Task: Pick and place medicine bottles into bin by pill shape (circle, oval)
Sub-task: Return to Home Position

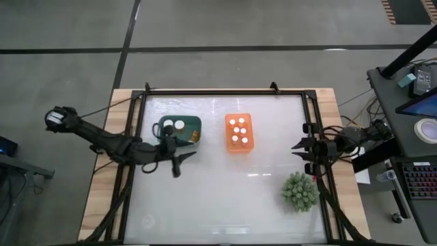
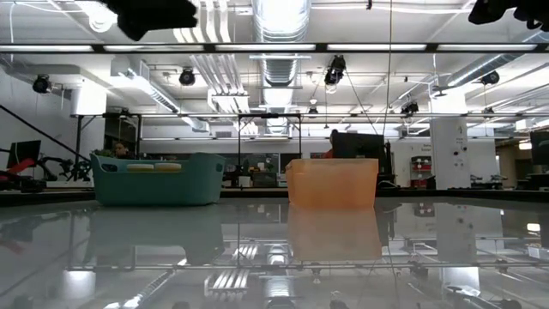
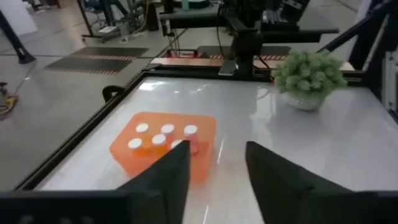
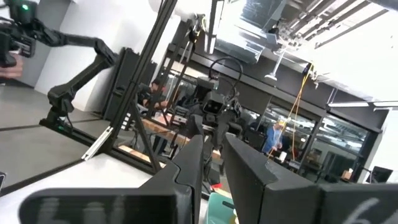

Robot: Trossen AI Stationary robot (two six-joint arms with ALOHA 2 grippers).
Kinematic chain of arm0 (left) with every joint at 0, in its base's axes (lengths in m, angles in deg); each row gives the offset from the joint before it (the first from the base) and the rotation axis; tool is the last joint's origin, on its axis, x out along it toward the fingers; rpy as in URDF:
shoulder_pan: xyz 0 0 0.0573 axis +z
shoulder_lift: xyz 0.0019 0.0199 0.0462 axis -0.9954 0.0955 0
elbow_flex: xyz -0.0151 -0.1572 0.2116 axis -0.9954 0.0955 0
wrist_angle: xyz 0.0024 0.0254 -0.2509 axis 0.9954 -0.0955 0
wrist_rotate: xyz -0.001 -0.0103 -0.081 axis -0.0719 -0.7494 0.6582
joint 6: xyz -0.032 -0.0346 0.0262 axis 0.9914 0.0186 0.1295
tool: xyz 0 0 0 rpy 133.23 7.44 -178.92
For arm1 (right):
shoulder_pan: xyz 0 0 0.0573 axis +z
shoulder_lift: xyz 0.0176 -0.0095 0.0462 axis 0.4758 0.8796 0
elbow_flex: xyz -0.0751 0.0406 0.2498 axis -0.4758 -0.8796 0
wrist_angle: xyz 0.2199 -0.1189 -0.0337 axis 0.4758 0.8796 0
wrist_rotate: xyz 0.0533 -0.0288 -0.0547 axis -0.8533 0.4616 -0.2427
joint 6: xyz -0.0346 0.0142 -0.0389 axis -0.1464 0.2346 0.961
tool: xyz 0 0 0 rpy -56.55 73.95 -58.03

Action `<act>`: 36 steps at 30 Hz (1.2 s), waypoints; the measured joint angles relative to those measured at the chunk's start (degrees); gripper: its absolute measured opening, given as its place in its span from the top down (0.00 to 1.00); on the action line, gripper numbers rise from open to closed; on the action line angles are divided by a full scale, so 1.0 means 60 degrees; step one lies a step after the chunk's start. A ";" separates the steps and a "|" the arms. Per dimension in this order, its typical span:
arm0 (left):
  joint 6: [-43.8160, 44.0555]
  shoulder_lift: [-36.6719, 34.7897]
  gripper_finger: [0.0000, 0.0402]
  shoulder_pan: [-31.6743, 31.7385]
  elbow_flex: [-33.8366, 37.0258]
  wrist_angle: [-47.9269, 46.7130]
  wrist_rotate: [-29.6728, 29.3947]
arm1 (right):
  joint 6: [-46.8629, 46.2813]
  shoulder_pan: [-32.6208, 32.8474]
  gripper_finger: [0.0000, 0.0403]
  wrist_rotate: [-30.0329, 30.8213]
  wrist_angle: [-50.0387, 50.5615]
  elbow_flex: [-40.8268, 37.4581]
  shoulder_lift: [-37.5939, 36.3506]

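Observation:
Several white-capped medicine bottles (image 1: 238, 130) stand in the orange bin (image 1: 228, 143); they also show in the left wrist view (image 3: 163, 134). Two white caps (image 1: 173, 126) show in the green bin (image 1: 194, 121). My left gripper (image 1: 181, 162) hovers open and empty just in front of the green bin, pointing toward the table's right; in its wrist view one finger partly hides the orange bin (image 3: 124, 152). My right gripper (image 1: 301, 152) waits at the table's right edge, raised, its fingers (image 4: 213, 152) a narrow gap apart and empty.
A spiky green plant in a white pot (image 1: 299, 190) stands near the table's right front, below my right gripper. The dark frame rails (image 1: 136, 123) run along the table's sides. In the low view, the green bin (image 2: 154, 178) and orange bin (image 2: 333, 182) stand side by side.

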 joint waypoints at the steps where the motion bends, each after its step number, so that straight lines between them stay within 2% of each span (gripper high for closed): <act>1: 0.0002 -0.0256 0.68 -0.0060 0.0233 0.0001 0.0001 | 0.0015 0.0000 0.85 0.0003 0.0022 -0.0027 -0.0086; 8: 0.0000 -0.2221 0.89 -0.0073 0.1895 0.0241 0.0113 | 0.0188 0.0000 0.85 -0.0005 0.0220 -0.0229 -0.0721; 13: -0.0007 -0.3631 0.99 -0.0073 0.2996 0.0747 0.0191 | 0.0293 0.0000 0.86 -0.0012 0.0394 -0.0412 -0.1095; 18: -0.0047 -0.4675 0.99 -0.0073 0.3918 0.1200 0.0256 | 0.0348 0.0000 0.89 -0.0026 0.0342 -0.0465 -0.1076; 30: -0.0095 -0.6220 1.00 -0.0073 0.5816 0.1918 0.0343 | 0.0073 0.0000 0.96 -0.0029 0.0375 -0.0555 -0.1077; 36: -0.0991 -0.7256 1.00 -0.0073 0.6328 0.1944 0.0438 | -0.0165 0.0000 0.96 0.0060 0.0269 -0.1135 -0.1102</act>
